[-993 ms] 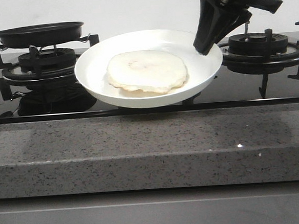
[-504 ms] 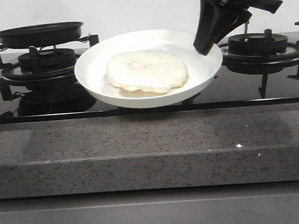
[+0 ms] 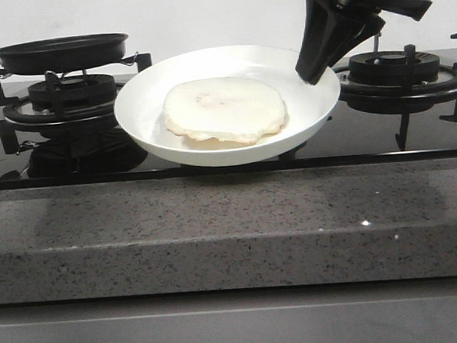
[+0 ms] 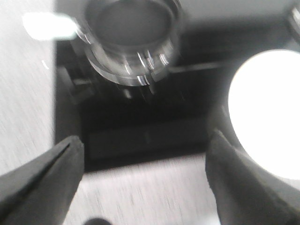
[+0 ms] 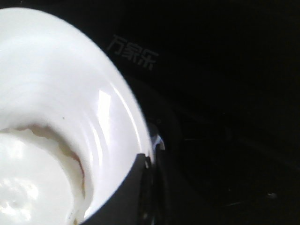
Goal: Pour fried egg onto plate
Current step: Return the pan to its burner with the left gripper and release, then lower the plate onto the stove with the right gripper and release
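Jaws of my right gripper (image 3: 313,73) pinch the white plate (image 3: 142,107) rim, fried egg (image 3: 224,109) aboard; left gripper (image 4: 143,176) jaws spread. A slipping pinch could tip the plate.

One plate (image 3: 142,107) is seen, with one fried egg (image 3: 224,109) counted on it. One black frying pan (image 3: 59,51) is counted, and two gas burners (image 3: 60,93) (image 3: 394,67) are seen.
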{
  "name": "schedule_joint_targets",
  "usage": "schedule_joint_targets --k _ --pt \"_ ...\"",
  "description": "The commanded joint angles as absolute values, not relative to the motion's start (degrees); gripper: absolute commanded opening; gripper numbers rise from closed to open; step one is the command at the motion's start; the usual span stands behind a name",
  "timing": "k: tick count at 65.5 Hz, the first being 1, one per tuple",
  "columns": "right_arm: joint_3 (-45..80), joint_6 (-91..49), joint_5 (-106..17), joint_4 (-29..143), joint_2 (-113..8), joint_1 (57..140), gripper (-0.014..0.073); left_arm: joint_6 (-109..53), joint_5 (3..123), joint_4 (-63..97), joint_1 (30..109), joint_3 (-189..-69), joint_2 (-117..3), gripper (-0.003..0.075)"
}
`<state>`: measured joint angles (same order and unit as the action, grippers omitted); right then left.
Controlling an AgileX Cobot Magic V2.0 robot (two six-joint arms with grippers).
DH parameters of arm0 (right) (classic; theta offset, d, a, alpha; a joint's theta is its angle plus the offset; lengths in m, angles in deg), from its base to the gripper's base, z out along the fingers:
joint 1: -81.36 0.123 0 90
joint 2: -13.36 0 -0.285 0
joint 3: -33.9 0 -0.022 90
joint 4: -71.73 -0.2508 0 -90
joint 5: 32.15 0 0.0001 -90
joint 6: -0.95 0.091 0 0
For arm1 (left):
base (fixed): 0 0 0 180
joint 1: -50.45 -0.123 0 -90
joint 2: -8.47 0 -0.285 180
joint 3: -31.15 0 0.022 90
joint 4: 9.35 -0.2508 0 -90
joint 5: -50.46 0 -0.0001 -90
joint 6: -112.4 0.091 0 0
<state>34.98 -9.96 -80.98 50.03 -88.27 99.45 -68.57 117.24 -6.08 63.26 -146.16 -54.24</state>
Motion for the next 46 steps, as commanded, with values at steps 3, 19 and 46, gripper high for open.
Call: schedule_joint_targets --k 3,19,46 --pt "36.4 -10.2 -78.6 48.7 -85.8 99.6 -0.0097 -70.0 114.1 -7.0 64.0 -139.7 -48.1 0.0535" --pt "36.4 -10.2 -78.6 48.7 -85.8 99.6 -0.0097 -70.0 111.7 -13.0 64.0 -129.1 -40.9 0.0535" --pt "37.3 -10.2 -79.8 48.7 -85.7 99.5 -0.0097 -70.0 111.6 -13.5 64.0 -127.9 -40.5 0.0535"
